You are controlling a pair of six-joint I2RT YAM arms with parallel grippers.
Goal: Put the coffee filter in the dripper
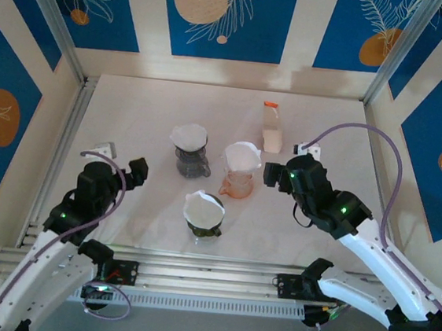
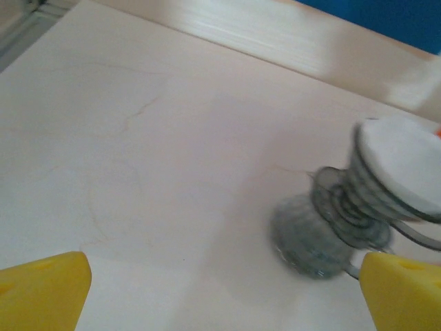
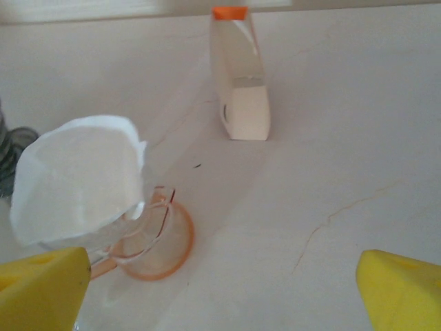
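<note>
Going left to right on the overhead: my left gripper [image 1: 135, 170] sits out on the left of the surface [image 1: 132, 109], well apart from everything. On its wrist cam the yellow fingertips [image 2: 41, 289] are down in the two bottom corners, so it's spread wide with nothing but bare surface between them. That cam also catches the gray dripper [image 2: 324, 227] off to the right. It's blurry, with a white filter [image 2: 403, 165] sitting in its top.

From overhead I can see there are actually three drippers. The gray one is at the back left. The green dripper [image 1: 202, 220] is closest to the arms, and the pink dripper [image 1: 239, 182] is to the right of the gray one. Each has a white filter seated in its cone.

The right wrist cam gives the detail the overhead doesn't. The pink dripper's filter [image 3: 76, 176] is crumpled, and its edge stands up past the rim. The orange-capped bottle [image 3: 241, 83] stands upright behind it, apart, clear on top and white below.

The right gripper [image 1: 272, 173] is just beside the pink dripper on its right. It's wide open too and holding nothing. Its left fingertip doesn't graze the dripper's base.
</note>
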